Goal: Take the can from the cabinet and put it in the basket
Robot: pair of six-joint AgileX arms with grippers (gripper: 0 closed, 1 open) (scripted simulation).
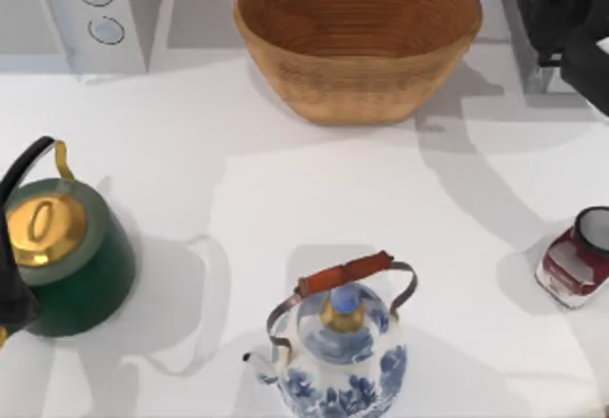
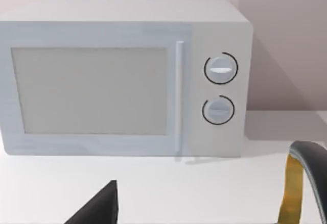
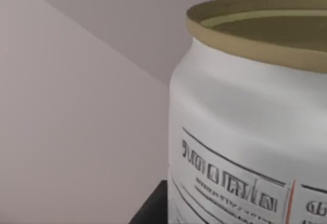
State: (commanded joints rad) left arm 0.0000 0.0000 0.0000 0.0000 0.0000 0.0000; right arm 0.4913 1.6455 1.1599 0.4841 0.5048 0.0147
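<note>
- The can (image 3: 245, 132) is being seen at very close range in the right wrist view, upright, with its gold-toned rim at the top and a printed label panel facing the camera; a dark edge (image 3: 148, 208) is showing just beside its lower side.
- The right arm (image 1: 571, 18) is being seen at the table's far right corner, reaching toward the cabinet (image 1: 519, 28), whose grey side is only partly in view there.
- Whether the right pincer is spread or pinching the can cannot be told, since only one of its fingertips is being shown.
- The basket (image 1: 357, 42) is sitting at the far middle of the table (image 1: 314, 189), to the left of the cabinet, with bare white surface lying in front of it.
- A dark red jar (image 1: 576, 258) is standing near the right edge, well apart from the basket.
- A blue-and-white teapot (image 1: 338, 342) is standing at the near middle, and a green kettle (image 1: 67, 256) with a gold lid near the left edge.
- A white microwave (image 2: 127, 76) with two dials is standing at the far left corner.
- The left arm (image 1: 14, 285) is being kept at the left edge beside the kettle; the state of its pincer cannot be told.
</note>
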